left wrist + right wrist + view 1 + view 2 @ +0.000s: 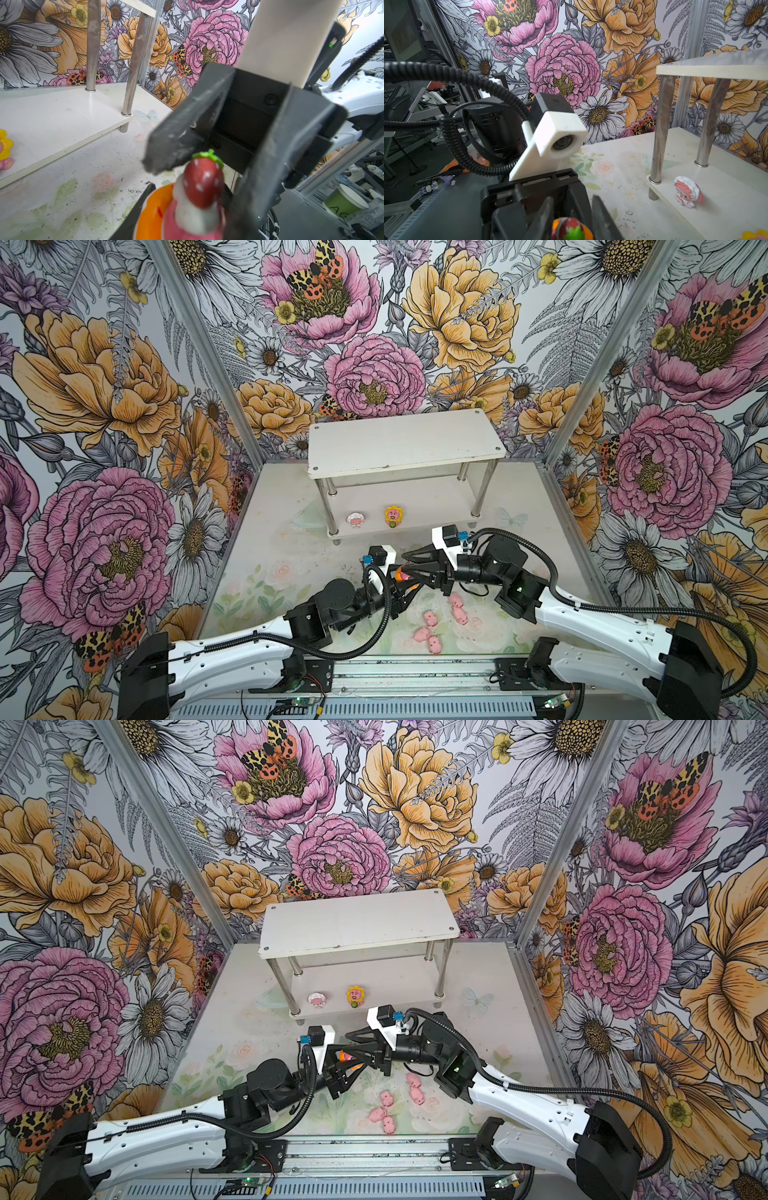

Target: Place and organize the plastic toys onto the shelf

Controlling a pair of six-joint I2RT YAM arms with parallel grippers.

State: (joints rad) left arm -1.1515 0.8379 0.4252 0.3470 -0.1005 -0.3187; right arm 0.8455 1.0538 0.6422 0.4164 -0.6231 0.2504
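Left jaws pinching the orange toy [153,209]; right jaws spread around it.

Both arms reach inward and meet tip to tip. The left arm [232,649] runs low, its wrist turned so the left hand [404,583] points level toward the right hand, with its fingers [131,222] pressed on either side of the orange figure [153,212]. The right arm [602,612] bends at the elbow and lays the right hand [411,565] level, directly opposite the left hand. Its fingers [172,141] are parted loosely around the figure's top, just beyond the left fingertips.
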